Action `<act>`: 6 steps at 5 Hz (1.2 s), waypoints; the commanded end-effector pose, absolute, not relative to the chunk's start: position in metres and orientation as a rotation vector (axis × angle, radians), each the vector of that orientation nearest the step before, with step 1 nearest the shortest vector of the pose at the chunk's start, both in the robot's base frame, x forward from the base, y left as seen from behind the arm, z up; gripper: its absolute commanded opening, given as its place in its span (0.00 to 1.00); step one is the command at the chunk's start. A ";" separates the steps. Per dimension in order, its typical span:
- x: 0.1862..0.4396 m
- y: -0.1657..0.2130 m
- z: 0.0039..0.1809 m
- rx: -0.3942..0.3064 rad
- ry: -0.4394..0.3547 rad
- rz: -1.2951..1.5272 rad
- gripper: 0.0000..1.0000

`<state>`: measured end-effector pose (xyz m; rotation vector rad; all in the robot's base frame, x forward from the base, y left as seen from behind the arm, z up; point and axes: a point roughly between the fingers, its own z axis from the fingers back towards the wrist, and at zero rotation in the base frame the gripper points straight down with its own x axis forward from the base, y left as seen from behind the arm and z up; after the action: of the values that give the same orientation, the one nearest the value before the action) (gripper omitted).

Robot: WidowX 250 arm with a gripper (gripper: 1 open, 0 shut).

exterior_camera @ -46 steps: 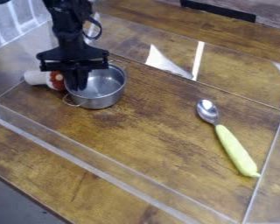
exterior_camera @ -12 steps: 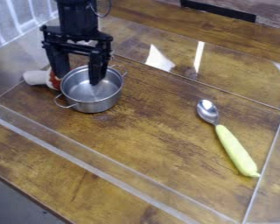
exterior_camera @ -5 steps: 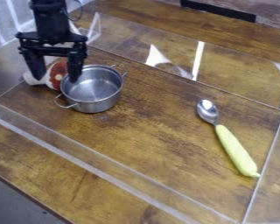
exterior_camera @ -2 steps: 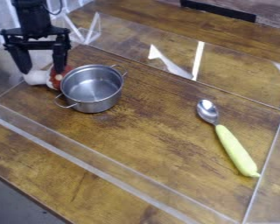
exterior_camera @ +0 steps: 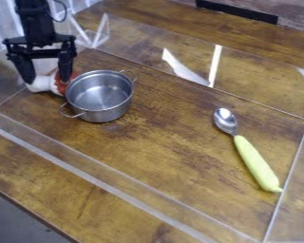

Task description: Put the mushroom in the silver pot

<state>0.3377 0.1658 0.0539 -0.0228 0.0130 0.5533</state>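
The gripper (exterior_camera: 41, 68) points straight down with its two fingers spread wide apart, one on each side of the mushroom (exterior_camera: 47, 84), which lies on the wooden table (exterior_camera: 155, 142) just left of the silver pot (exterior_camera: 100, 95) and close against its wall. That straddling stance looks like the set-up for a pinch, since nothing is held yet and the pot is empty. The spoon (exterior_camera: 243, 144) lies well apart to the right, out of the way.
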 end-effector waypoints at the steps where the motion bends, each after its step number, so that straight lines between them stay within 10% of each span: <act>1: 0.343 0.185 0.069 -0.011 -0.041 0.596 1.00; 4: 0.346 0.185 0.055 -0.014 -0.017 0.574 1.00; 5: 0.344 0.188 0.061 -0.015 -0.012 0.560 0.00; 6: 0.342 0.191 0.068 -0.015 -0.011 0.544 0.00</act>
<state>0.3447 0.1760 0.0493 -0.0376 0.0406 0.5168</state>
